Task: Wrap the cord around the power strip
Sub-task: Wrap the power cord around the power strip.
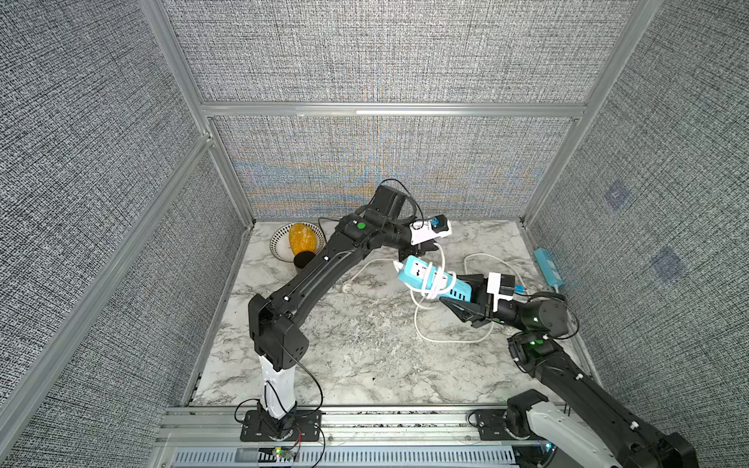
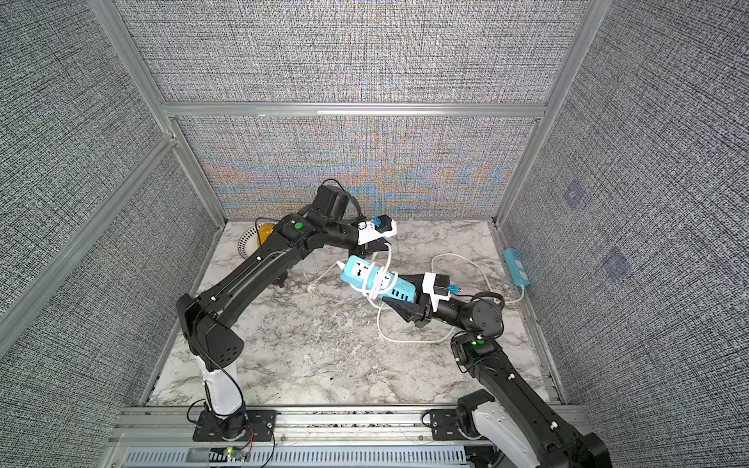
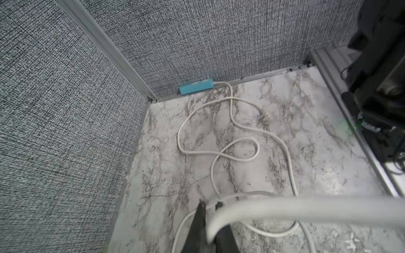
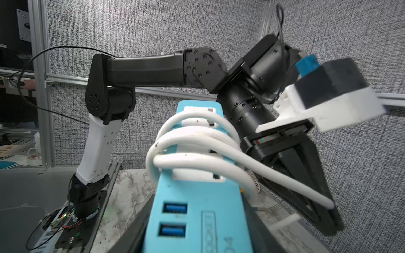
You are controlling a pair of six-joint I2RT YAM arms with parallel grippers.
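A light blue power strip [image 1: 421, 273] [image 2: 358, 273] [image 4: 197, 208] hangs above the middle-right of the marble table. My right gripper [image 1: 449, 288] [image 2: 395, 289] [image 4: 197, 232] is shut on its USB end. A white cord [image 1: 433, 285] [image 2: 379, 283] [image 4: 197, 135] circles the strip's middle in several turns. One strand runs up to my left gripper [image 1: 435, 246] [image 2: 387, 244] [image 3: 209, 204], just behind the strip, which is shut on the cord [image 3: 285, 208]. More white cord lies in loops on the table [image 1: 446, 339] below.
A second blue power strip [image 1: 549, 265] [image 2: 516, 265] [image 3: 196, 86] lies along the right wall, its cord [image 3: 232, 122] trailing onto the table. A patterned bowl [image 1: 277, 243] with a yellow object [image 1: 300, 239] and a black object [image 1: 304, 259] sit at the back left.
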